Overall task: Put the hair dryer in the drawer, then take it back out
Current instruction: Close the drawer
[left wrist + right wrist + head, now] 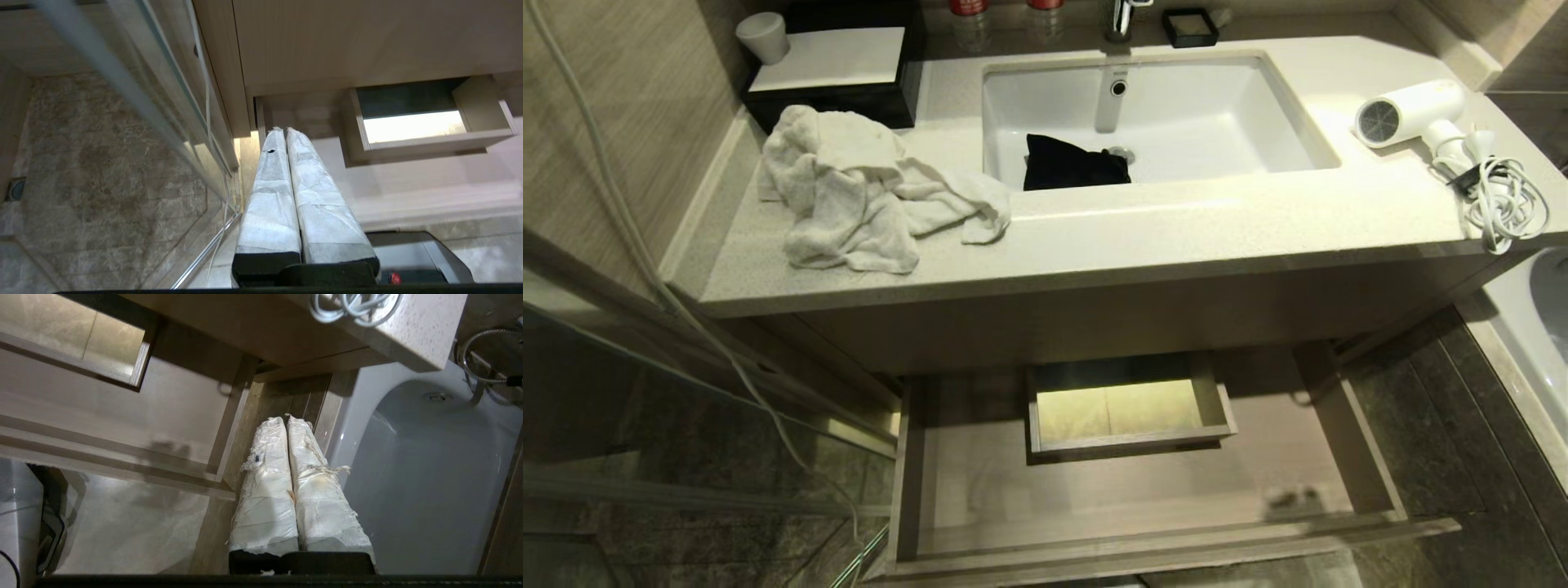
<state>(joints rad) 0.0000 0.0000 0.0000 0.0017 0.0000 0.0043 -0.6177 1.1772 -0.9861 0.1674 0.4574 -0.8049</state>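
The white hair dryer [1417, 110] lies on the counter's right end, grey grille toward the sink, its bundled cord [1503, 204] hanging over the counter edge; loops of that cord [351, 306] show in the right wrist view. Below the counter the wide wood-grain drawer [980, 490] is pulled open, holding nothing but its boxed cut-out [1127, 408]. Neither arm appears in the head view. My left gripper [284, 130] is shut and holds nothing, low by the drawer's left side. My right gripper [284, 418] is shut on nothing, low between the drawer's right side and the bathtub.
A crumpled white towel [866, 192] lies on the counter's left. A dark cloth [1074, 163] sits in the sink [1307, 122]. A black box [849, 73] with a cup stands at the back left. A bathtub [429, 465] borders the right, glass panelling [645, 425] the left.
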